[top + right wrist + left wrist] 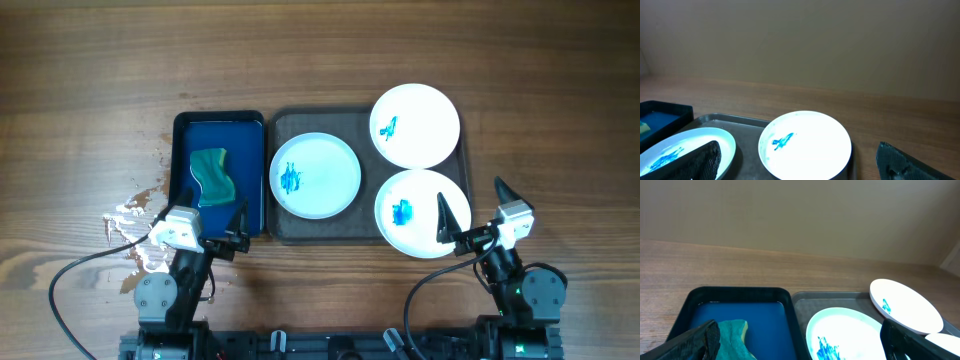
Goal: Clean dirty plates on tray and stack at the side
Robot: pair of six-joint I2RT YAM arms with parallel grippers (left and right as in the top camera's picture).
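Left tool (799,326) and right tool (470,192) stand spread wide, empty. The sponge (212,175) lies just ahead of my left tool; the nearest plate (415,213) sits partly beneath my right tool.

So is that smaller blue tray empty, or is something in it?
Not empty. A teal sponge lies inside the blue tray, within its rim; both the overhead and left wrist views show it.

Test bench: wooden table (320,50), bare wall (800,210)
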